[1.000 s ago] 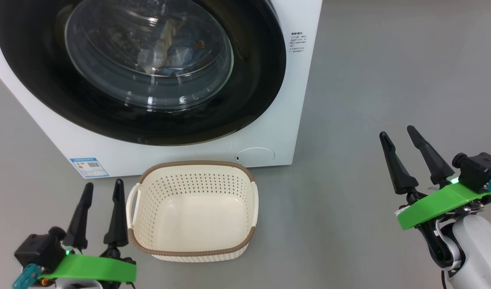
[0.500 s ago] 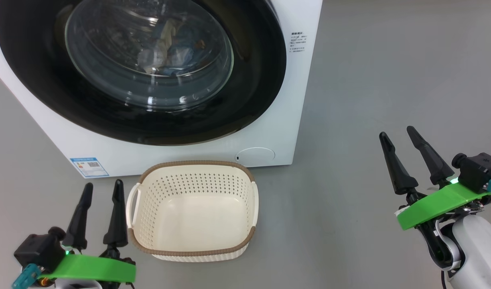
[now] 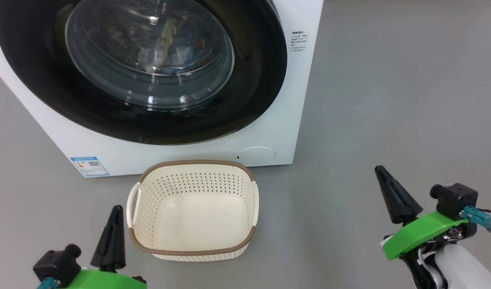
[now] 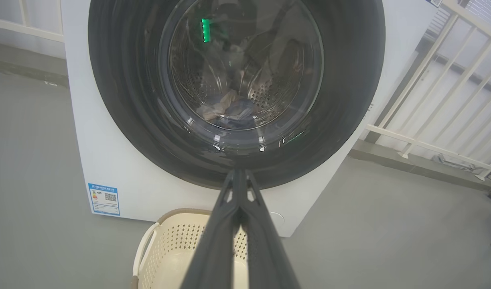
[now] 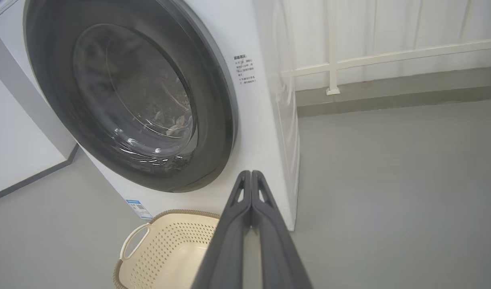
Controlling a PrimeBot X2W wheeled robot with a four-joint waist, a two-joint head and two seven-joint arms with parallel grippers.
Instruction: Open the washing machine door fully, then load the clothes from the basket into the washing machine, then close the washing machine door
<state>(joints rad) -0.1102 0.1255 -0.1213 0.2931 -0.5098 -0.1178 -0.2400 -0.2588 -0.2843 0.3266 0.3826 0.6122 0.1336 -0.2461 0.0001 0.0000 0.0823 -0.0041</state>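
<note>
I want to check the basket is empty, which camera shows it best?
The head view: the whole basket shows from above, its floor bare. Both wrist views catch part of it, cut off by the bottom edge.

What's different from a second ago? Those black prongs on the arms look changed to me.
Both pairs snapped shut on nothing: the left fingers and the right fingers were spread apart and now press together. Both pairs also drew back toward the bottom of the head view. Unchanged: the washing machine door is shut, the clothes lie behind it, and the basket sits empty in front.
</note>
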